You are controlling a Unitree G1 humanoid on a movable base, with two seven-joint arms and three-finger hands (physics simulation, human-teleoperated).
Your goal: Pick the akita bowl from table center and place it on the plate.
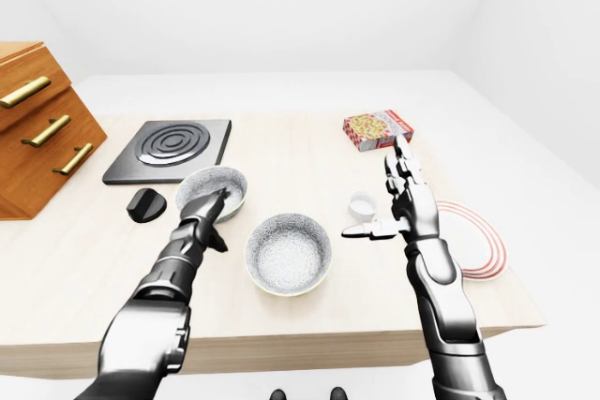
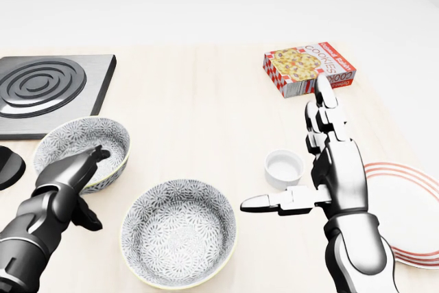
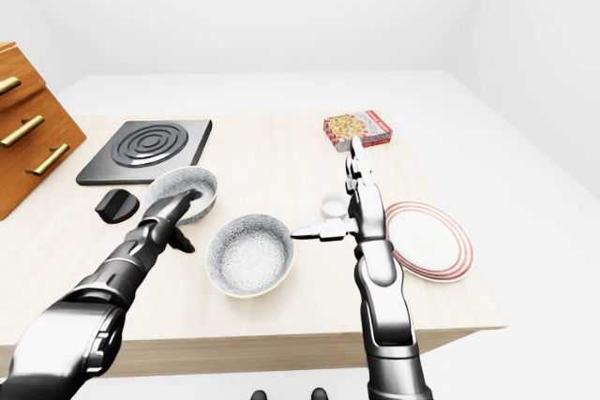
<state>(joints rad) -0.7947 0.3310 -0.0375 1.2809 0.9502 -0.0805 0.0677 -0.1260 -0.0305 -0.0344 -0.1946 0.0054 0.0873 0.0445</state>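
Two patterned akita bowls stand on the table. One (image 2: 180, 240) sits at the bottom middle of the head view, and a second (image 2: 82, 152) lies to its left. At the right edge lies the white plate with red rings (image 2: 405, 204). My right hand (image 2: 291, 145) is open between the middle bowl and the plate, fingers up and thumb pointing left toward the bowl, holding nothing. My left hand (image 2: 92, 183) is open too, its straight fingers (image 2: 86, 162) lying over the near rim of the left bowl without closing on it.
A small white cup (image 2: 283, 168) stands just left of my right hand. A cookie box (image 2: 309, 68) lies above it. A black burner plate (image 2: 44, 90) is at top left, with a black knob (image 1: 146, 204) and a wooden drawer cabinet (image 1: 37, 128) further left.
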